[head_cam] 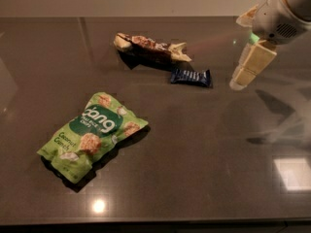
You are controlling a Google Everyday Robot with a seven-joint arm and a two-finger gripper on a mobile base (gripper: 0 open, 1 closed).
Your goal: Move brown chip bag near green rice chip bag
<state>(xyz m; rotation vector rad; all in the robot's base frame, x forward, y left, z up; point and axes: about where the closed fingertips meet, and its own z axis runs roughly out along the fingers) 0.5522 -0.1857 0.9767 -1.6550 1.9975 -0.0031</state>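
The brown chip bag [151, 47] lies at the back middle of the dark table, long and glossy with cream ends. The green rice chip bag [93, 132] lies flat at the front left, well apart from it. My gripper [241, 77] hangs in the air at the right, above the table, to the right of the brown bag and of a small blue wrapper. It holds nothing that I can see.
A small dark-blue candy bar wrapper [191, 77] lies just right of and in front of the brown bag. The dark glossy table [204, 144] reflects ceiling lights. Its back edge runs along the top of the view.
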